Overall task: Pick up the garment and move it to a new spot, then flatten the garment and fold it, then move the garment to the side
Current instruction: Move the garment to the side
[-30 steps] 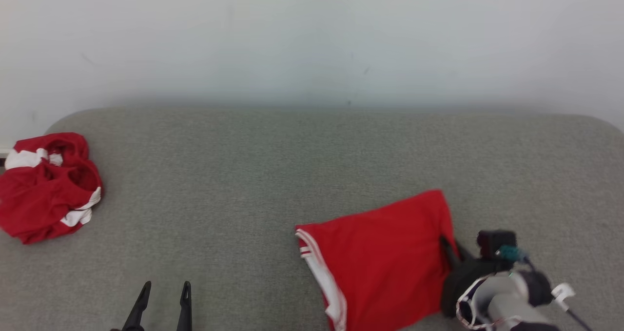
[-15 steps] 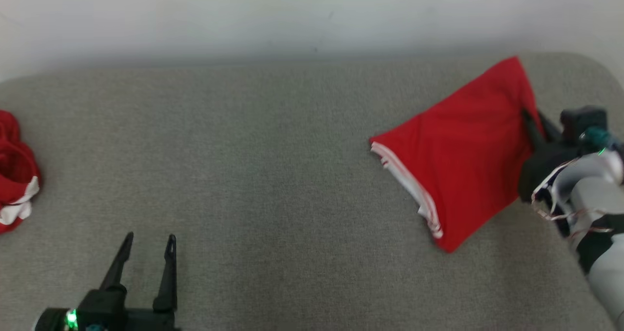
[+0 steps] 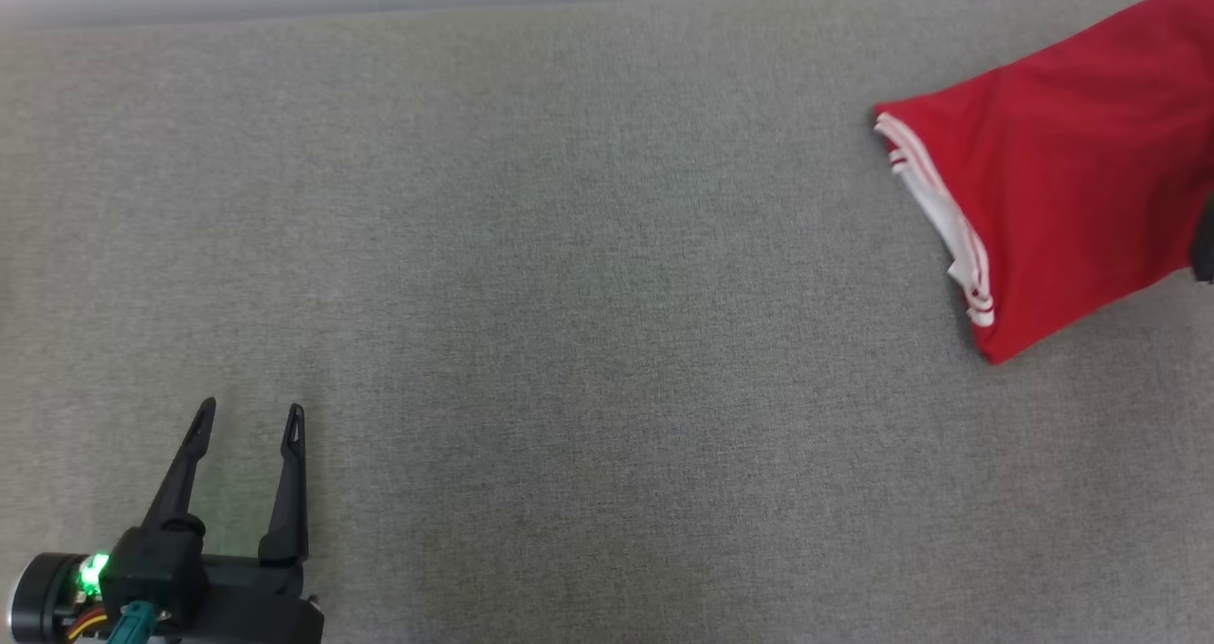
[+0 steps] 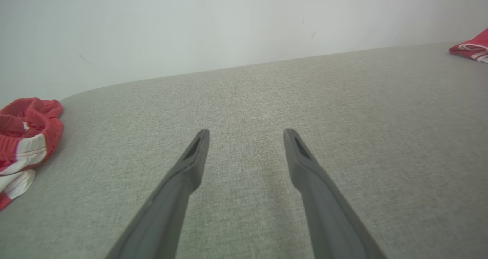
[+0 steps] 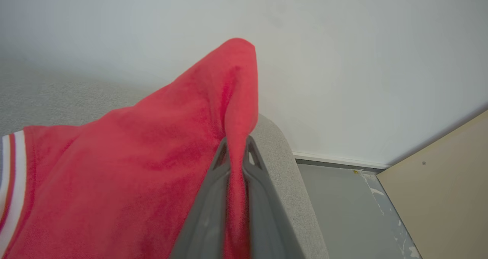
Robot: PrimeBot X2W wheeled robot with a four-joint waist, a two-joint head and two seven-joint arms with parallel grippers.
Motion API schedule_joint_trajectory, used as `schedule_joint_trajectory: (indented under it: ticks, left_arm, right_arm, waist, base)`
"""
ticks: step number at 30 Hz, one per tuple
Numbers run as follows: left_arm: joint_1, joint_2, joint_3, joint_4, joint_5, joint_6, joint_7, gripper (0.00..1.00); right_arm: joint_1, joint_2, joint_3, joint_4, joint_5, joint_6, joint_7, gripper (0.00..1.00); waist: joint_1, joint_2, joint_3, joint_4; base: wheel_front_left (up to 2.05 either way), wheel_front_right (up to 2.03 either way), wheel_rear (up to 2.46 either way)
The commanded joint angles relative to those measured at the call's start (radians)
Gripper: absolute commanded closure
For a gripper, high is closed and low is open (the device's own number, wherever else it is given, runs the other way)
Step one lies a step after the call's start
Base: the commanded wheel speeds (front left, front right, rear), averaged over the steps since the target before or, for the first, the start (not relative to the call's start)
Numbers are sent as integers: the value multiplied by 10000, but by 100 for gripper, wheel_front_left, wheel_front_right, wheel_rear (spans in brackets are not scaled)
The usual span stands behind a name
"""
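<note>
Around first: on the far left of the desk [image 4: 244,98], as seen from the left wrist, a crumpled heap of red and white cloth [image 4: 26,137], well apart from everything else. Behind the desk, a plain pale wall [image 4: 190,22]. Beyond the rounded right corner, in the right wrist view, a grey floor [image 5: 343,209], a white skirting strip [image 5: 335,159] along the foot of the wall, and a beige panel [image 5: 438,182] at the lower right.

Left claw [image 3: 252,407] at the lower left of the head view, low over the grey fabric top, both dark fingers spread wide and gripping nothing, with a green light on its body. Well apart from the garment [image 3: 1072,179], with only bare grey fabric between.

Right claw [image 5: 236,146] pressed together, pinching a fold of the garment, with red cloth rising above the fingertips in a soft peak. At the right edge of the head view, a small dark shape, perhaps part of this claw, but too cut off to tell.

Garment red, folded into a roughly rectangular packet, placed at the far right of the desk near the rounded corner and running out of the head view. Turned slantwise. Short end toward the left, edged with a white band and thin red and white stripes. Surface smooth, with few creases.
</note>
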Motion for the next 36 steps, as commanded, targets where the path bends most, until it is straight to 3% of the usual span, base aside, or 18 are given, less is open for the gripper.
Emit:
schedule_joint_trajectory:
  ticks: [1, 9, 14, 15, 16, 17, 24, 27, 32, 36]
  left_arm:
    - [-167, 44, 40, -99, 120, 25, -20, 0]
    - [-214, 106, 226, -308, 126, 25, -20, 0]
    - [-149, 48, 336, -331, 173, 25, -20, 0]
    - [-162, 48, 342, -328, 168, 25, -20, 0]
    - [-182, 40, 337, -320, 173, 25, -20, 0]
    - [-198, 32, 335, -314, 181, 25, -20, 0]
    - [-69, -77, 411, -199, 199, 25, -20, 0]
    - [93, -171, 494, -142, 172, 25, -20, 0]
    - [328, -393, 490, -59, 130, 25, -20, 0]
    - [587, -474, 492, 14, 135, 27, -20, 0]
  right_arm:
    - [-229, -275, 45, 138, -28, -23, 41, 100]
    - [-675, -651, 146, 448, -190, -23, 100, 100]
    - [-816, -530, 175, 521, -281, -23, 102, 100]
    - [-801, -550, 146, 551, -291, -23, 92, 94]
    - [-741, -601, 125, 575, -289, -23, 67, 51]
    - [-686, -649, 79, 597, -257, -23, 50, 0]
    - [-739, -603, -248, 628, -518, -23, -265, 0]
    - [-664, -15, -774, 259, -153, -23, -358, 0]
    - [504, 385, -1986, -1838, -229, -23, -347, 0]
    - [2061, 1071, -2851, -3806, -767, -23, -348, 0]
  waist:
    - [-2, -2, 283, -125]
    - [-2, -2, 552, -268]
    - [-2, -2, 573, -341]
    - [-2, -2, 579, -349]
    - [-2, -2, 583, -351]
    - [-2, -2, 580, -352]
    - [-2, -2, 279, -414]
    - [-2, -2, -32, -452]
    - [-2, -2, -716, -409]
    - [-2, -2, -1211, -339]
  base:
    - [0, 0, 0]
    - [0, 0, 0]
    - [0, 0, 0]
    - [0, 0, 0]
    - [0, 0, 0]
    - [0, 0, 0]
    - [0, 0, 0]
    - [0, 0, 0]
    - [0, 0, 0]
    - [0, 0, 0]
